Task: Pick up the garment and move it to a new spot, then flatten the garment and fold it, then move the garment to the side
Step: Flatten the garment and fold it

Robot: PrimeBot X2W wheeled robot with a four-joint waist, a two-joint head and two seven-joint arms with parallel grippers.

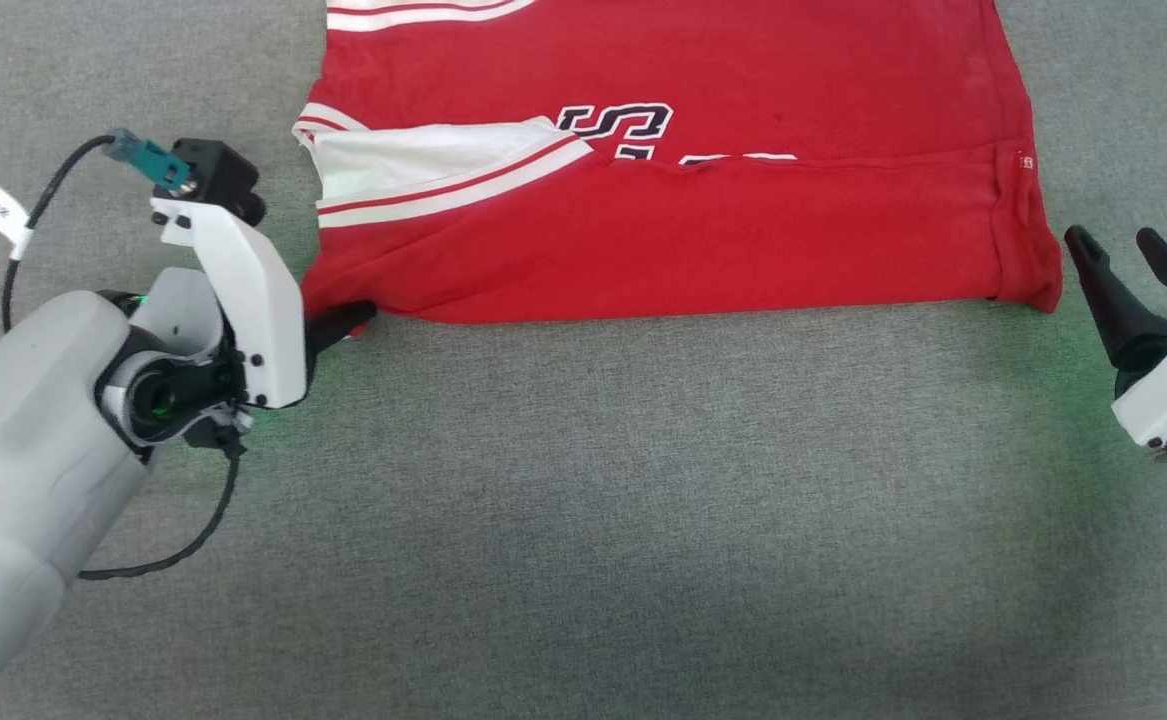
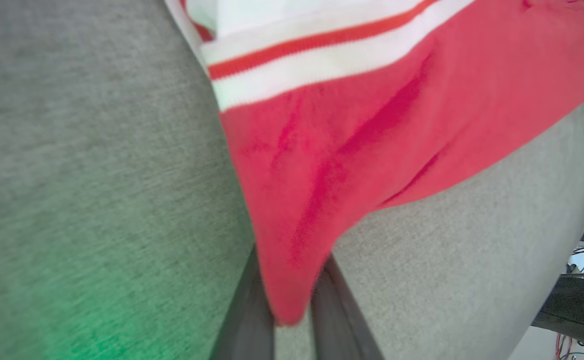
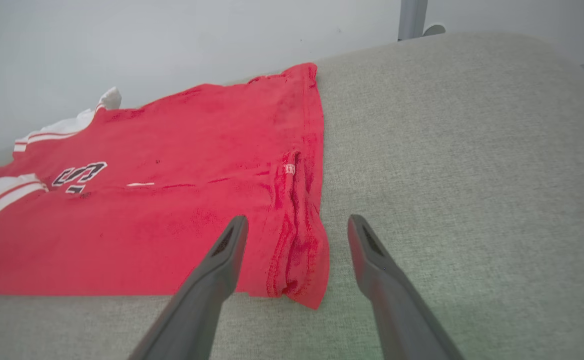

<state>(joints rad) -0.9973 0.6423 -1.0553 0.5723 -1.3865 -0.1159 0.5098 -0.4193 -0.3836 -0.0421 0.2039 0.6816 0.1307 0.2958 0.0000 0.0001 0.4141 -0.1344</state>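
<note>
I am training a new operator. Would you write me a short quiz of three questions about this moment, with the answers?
1. True or false: the left hand is shut on a corner of the garment.
2. The right hand is: A) shut on the hem; B) open, holding nothing; C) shut and empty.
3. Fill the gap: the sleeve folded onto the red body is ___.
Key: 1 true; 2 B; 3 white.
</note>
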